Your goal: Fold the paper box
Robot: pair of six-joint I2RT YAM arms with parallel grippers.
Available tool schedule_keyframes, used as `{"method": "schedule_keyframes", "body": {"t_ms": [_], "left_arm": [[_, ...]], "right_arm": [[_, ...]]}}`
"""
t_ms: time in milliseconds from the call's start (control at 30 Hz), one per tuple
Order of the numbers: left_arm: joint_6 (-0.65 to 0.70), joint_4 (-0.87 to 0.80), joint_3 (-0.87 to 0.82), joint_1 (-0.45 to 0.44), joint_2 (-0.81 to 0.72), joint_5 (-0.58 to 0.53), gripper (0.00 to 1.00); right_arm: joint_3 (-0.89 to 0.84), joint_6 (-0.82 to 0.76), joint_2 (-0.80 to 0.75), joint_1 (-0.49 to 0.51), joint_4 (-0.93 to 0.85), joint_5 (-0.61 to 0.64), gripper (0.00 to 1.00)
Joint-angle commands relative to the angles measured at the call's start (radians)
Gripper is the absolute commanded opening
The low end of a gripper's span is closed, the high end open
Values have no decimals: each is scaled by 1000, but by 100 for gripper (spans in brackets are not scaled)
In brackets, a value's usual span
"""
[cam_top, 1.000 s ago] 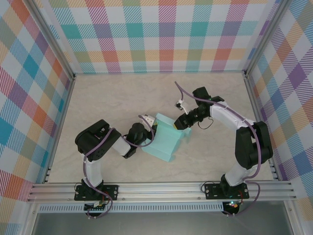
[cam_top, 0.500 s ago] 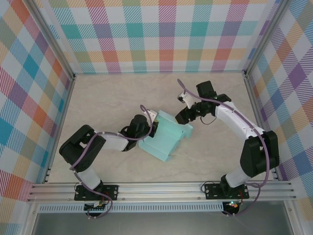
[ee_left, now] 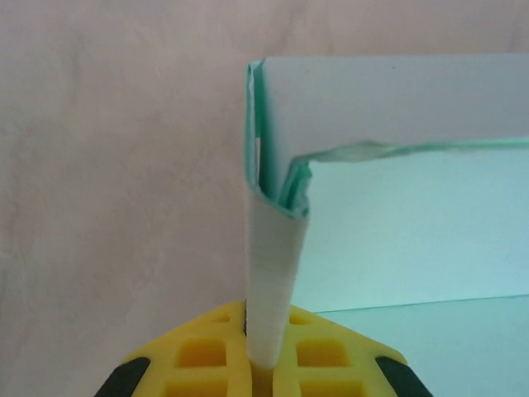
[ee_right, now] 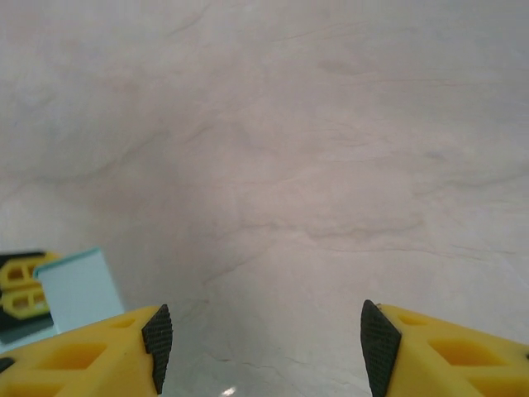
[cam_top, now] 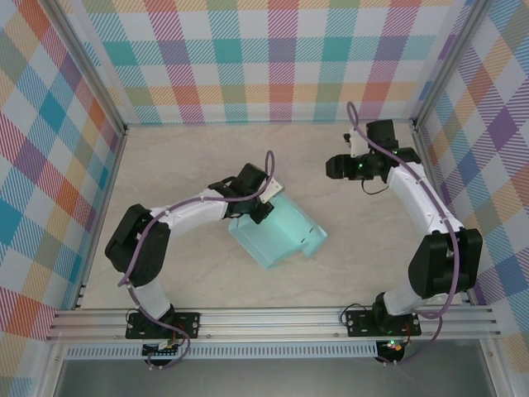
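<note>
The paper box (cam_top: pixel 279 236), pale mint card with raised walls, lies at mid-table. My left gripper (cam_top: pixel 263 203) is at its far left edge, shut on a folded side wall. In the left wrist view the yellow jaws (ee_left: pixel 271 351) pinch that doubled wall, and the paper box (ee_left: pixel 405 240) opens out to the right. My right gripper (cam_top: pixel 335 168) hovers apart from the box, to its far right. Its jaws (ee_right: pixel 264 347) are open over bare table with nothing between them. A corner of the paper box (ee_right: pixel 78 291) shows at that view's lower left.
The marbled tabletop (cam_top: pixel 190 165) is fenced by aluminium rails (cam_top: pixel 264 322) at the near edge and checked walls (cam_top: pixel 273 58) on the other three sides. The left arm's purple cable (cam_top: pixel 270 169) loops above the box.
The right gripper let go of the box's right side, opened wider and drew back to the far right. The left arm rose a little, lifting its held wall; the box turned slightly.
</note>
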Motion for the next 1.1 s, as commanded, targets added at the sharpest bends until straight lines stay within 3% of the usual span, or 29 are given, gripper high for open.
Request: {"method": "schedule_keyframes", "body": {"t_ms": [0,67,200,400,700,1067], "left_arm": [[114,-363,123,16,58,38,8],[165,-492,219,17,118,52,9],[211,-586,332,17,203,-9,16],[214,-560,433,18,215,77,41],[122,-323,394,61,-30,85,48],[-239,26,108,268,-431,128,64]], "right_arm": [[-18,117,-12,-16,-34,32,64],[-30,119,-8,-17,-25,17,64],[-51,114,5,-18,-12,-15,64],[-71,62,8,-18,-5,-75,63],[-75,-90,32,11,-20,-163,59],[100,-359,310,220,-156,-192,54]]}}
